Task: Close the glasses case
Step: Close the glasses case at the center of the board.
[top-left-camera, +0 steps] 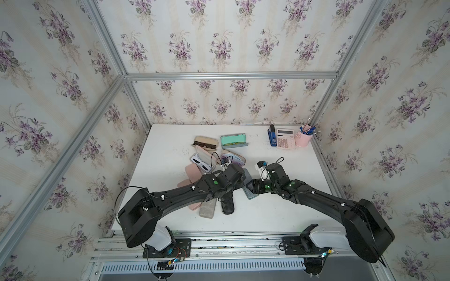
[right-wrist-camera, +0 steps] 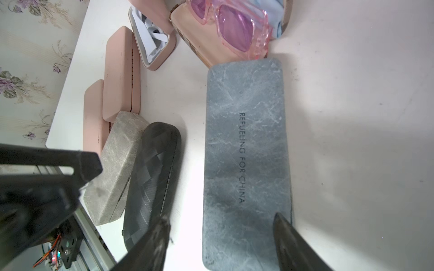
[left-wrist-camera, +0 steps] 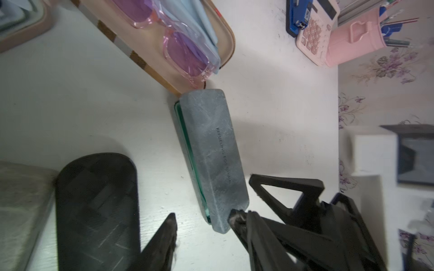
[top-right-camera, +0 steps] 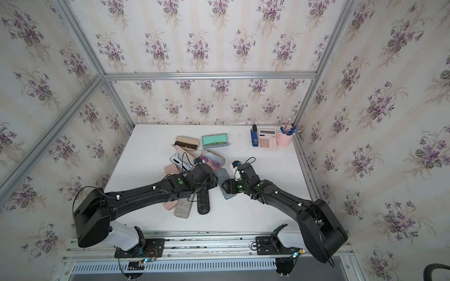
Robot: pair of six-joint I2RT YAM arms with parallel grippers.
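Straddling grey case (right-wrist-camera: 246, 140): R gripper (right-wrist-camera: 220, 219)

I see glasses case (top-right-camera: 222, 177) mid-table, open case (top-right-camera: 212, 159) against its far end, shut cases (top-right-camera: 181, 209) to left; stapler (top-right-camera: 254, 137), calculator (top-right-camera: 267, 138), cup (top-right-camera: 285, 140) far right.

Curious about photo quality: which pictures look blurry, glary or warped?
Both top views: evenly lit, stretched toward the corners. Left wrist view: glare whitens the table, one edge smears. Right wrist view: lettering on the grey case sharp, the right hand near the lens blurred.
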